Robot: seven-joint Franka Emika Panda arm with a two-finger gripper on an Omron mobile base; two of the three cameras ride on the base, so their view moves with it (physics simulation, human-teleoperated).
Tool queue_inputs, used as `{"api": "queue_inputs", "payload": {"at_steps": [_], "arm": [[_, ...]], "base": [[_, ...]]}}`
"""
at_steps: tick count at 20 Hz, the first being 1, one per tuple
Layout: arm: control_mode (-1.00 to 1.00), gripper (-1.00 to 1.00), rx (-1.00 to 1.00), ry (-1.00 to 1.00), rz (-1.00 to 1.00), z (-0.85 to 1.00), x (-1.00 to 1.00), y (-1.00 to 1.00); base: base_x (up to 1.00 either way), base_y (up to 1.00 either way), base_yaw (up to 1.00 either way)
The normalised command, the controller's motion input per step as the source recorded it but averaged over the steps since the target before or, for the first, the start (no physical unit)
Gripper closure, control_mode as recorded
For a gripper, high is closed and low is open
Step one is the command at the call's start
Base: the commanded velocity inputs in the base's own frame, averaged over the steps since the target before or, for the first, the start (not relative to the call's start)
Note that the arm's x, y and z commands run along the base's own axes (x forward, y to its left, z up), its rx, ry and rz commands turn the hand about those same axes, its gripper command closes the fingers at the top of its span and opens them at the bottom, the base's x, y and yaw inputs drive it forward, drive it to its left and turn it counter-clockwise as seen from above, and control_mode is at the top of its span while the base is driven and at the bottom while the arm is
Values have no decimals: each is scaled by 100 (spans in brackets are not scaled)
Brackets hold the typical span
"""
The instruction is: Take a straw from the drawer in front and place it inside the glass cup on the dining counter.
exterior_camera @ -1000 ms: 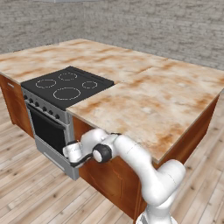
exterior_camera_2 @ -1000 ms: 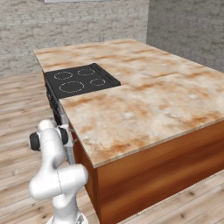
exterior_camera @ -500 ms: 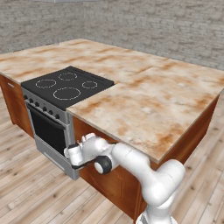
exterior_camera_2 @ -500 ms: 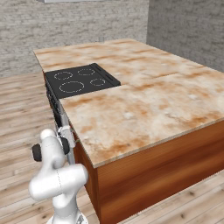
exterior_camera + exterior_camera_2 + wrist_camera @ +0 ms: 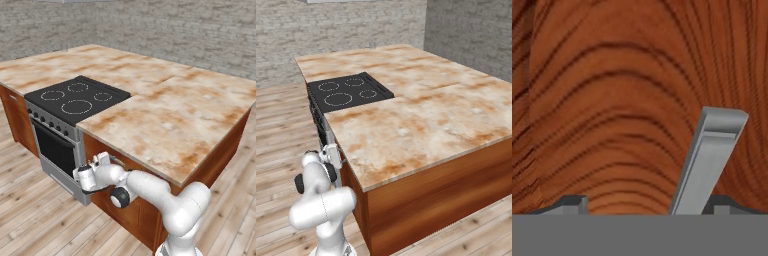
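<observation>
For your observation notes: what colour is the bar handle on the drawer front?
Silver-grey, against reddish-brown wood grain; the handle shows best in the hand view.

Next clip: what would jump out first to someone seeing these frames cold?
The big cream, rust-mottled dining counter dominates, with a black cooktop set at its left end. Below its front edge, the white arm reaches to the wooden drawer; the hand view shows a silver handle close up against the wood grain.

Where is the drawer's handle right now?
In the hand view, the silver handle stands right of centre against the reddish-brown drawer front, rising between the fingers.
</observation>
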Motion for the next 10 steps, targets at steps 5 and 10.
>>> {"api": "queue_inputs", "payload": {"at_steps": [5, 10], "arm": [[-100, -100, 0, 0, -3, 0, 38, 0], [-100, -100, 0, 1, 0, 0, 46, 0]], "base": [[0, 0, 0], [0, 0, 0]]}}
